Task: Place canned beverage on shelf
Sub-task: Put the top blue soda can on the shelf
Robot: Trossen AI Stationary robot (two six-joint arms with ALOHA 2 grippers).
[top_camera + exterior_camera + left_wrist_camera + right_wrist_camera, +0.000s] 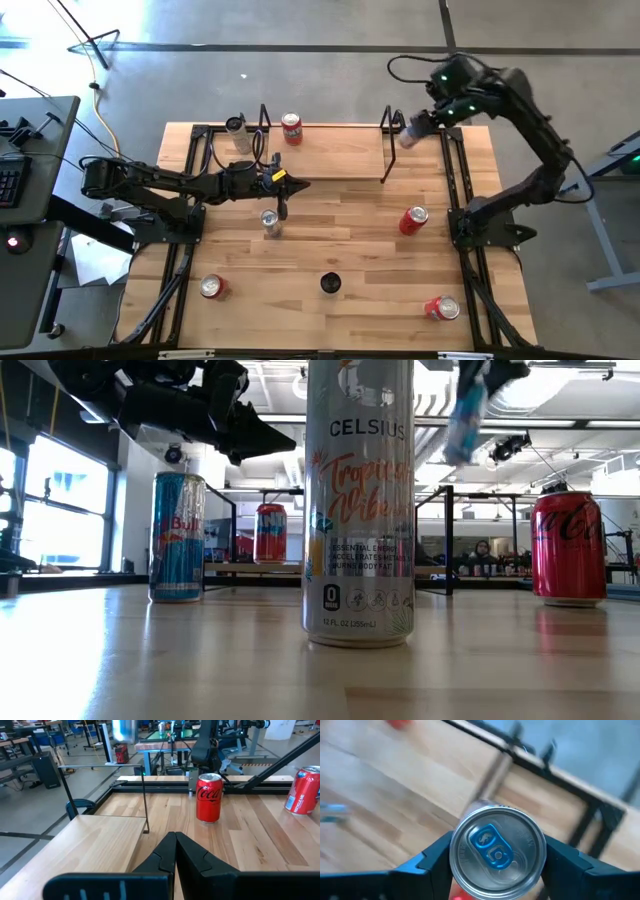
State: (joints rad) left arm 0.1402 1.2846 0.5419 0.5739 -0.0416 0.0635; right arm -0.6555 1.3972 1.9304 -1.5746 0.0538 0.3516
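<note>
- Carry step: right tool (496,851) clamped on a can (495,851), shelf (330,160) just below it.
- Next: lower it upright onto the plank, then let go.
- Left tool (281,184) pinched closed, empty, idle over the bench (350,250).

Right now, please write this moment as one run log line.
right gripper: shut on blue-tab can, above shelf right end | left gripper: shut, empty, mid-table | shelf: one red can

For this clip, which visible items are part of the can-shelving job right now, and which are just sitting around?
In the job:
- silver can with blue tab, gripped in the right claw
- shelf
- red can already on the shelf

Lying about:
- Celsius can
- Red Bull can
- Coca-Cola can
- left claw, shut and empty over the table
</note>
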